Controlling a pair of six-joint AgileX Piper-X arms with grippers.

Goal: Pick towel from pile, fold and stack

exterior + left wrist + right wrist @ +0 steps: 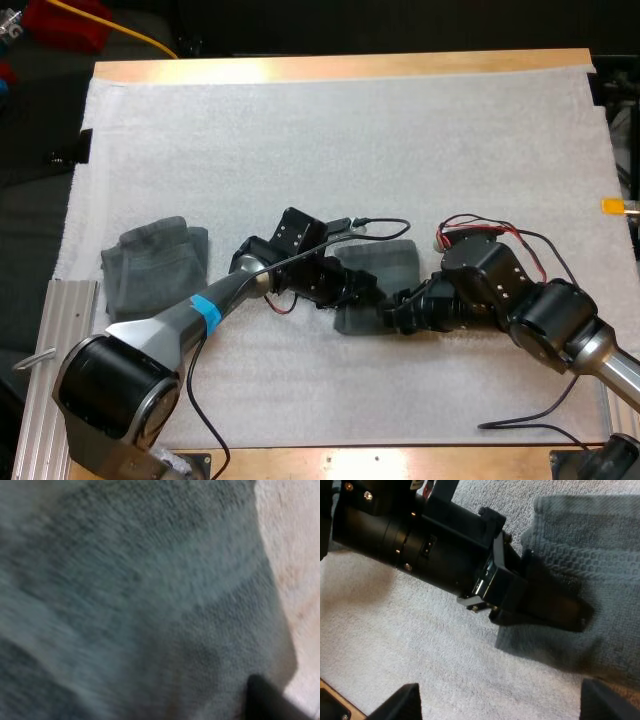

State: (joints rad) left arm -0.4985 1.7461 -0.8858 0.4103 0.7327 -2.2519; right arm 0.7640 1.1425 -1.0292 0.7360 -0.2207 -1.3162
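Note:
A dark grey-green towel [385, 260] lies folded at the middle of the mat, between my two grippers. My left gripper [362, 292] is at the towel's left front edge, mostly open at the cloth. The weave of the towel [150, 580] is pressed close against the left wrist view, with one black fingertip [265, 700] over it. My right gripper [392, 312] is raised above the towel's front corner. In the right wrist view its fingers [400, 702] stand wide apart and open, with the left gripper [565, 612] on the towel's [600, 555] edge ahead of them.
A second folded towel [155, 265] rests at the mat's left side, beside my left arm. The white mat [350, 130] stretches bare toward the far edge. A ribbed metal rail [45, 330] runs along the table's near left.

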